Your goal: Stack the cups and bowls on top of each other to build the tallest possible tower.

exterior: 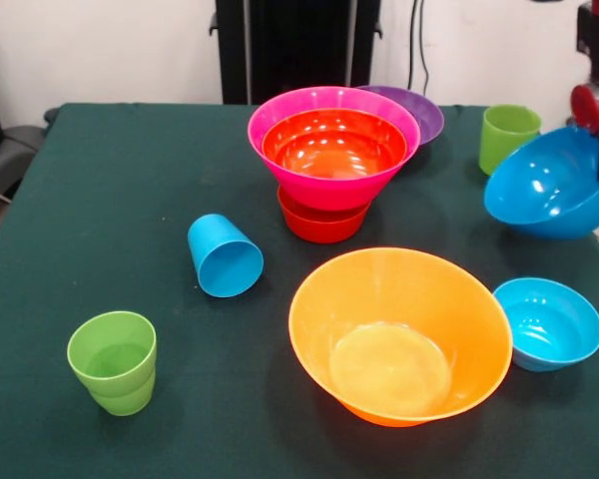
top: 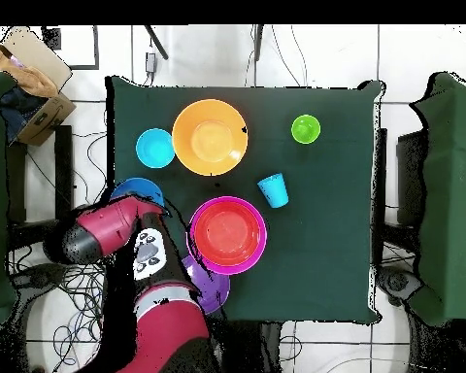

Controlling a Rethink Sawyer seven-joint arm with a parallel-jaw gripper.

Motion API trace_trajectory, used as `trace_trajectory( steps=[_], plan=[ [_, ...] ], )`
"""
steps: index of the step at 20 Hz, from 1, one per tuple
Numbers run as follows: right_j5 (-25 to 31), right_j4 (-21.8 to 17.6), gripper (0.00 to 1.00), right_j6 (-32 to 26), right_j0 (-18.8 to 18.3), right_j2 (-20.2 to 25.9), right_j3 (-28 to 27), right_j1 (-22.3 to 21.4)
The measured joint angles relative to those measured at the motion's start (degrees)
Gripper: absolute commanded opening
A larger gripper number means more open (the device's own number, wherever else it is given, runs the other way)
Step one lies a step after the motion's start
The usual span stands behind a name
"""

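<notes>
Dark green cloth table [exterior: 130, 180], white wall and tiled floor around it, other green-covered tables on both sides in the overhead view. Tower [exterior: 331, 160] so far sits mid-table toward the back: red-orange bowl [exterior: 331, 143] nested in the large pink bowl [exterior: 324, 190], which rests on a small red-orange bowl [exterior: 317, 226]; wide bowls nested give little height, so my guess is this base is provisional. Purple bowl [exterior: 419, 110] just behind it. Blue bowl [exterior: 551, 182] is tilted and raised at the table's edge, apparently carried by the arm [top: 116, 225]; gripper is hidden behind the bowl, can't tell how the fingers sit. Large orange bowl [exterior: 399, 334] upright at the front, small blue bowl [exterior: 549, 321] touching or just beside it. Sky blue cup [exterior: 224, 255] lies on its side, mouth toward the camera, needs righting. Two lime green cups upright: one [exterior: 113, 361] front corner, one [exterior: 506, 135] near the blue bowl. Open cloth left of the tower gives clear room; right edge is crowded, bowl swing could clip the green cup.
</notes>
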Motion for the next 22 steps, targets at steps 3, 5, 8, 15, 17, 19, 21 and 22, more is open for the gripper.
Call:
trace_trajectory(
  steps=[3, 5, 8, 15, 17, 19, 21, 22],
  plan=[
    [0.0, 0.6, 0.00, 0.0, -1.6, 2.0, 0.5, -2.4],
    [0.0, 1.1, 0.00, 0.0, -2.4, 3.1, 0.7, -3.7],
    [0.0, 2.2, 0.00, 0.0, -4.1, 5.0, 0.7, -6.0],
    [3.4, 4.3, 0.00, 0.0, -5.8, 7.2, -0.4, -10.3],
    [4.9, 4.4, 0.00, 0.0, -5.8, 7.3, -1.0, -10.7],
    [7.8, 4.5, 0.00, 0.0, -5.7, 7.3, -2.2, -11.4],
    [12.1, 4.5, 0.00, 0.0, -5.8, 7.5, -3.8, -12.3],
    [13.2, 4.5, 0.00, 0.0, -5.8, 7.5, -4.3, -12.5]
  ],
)
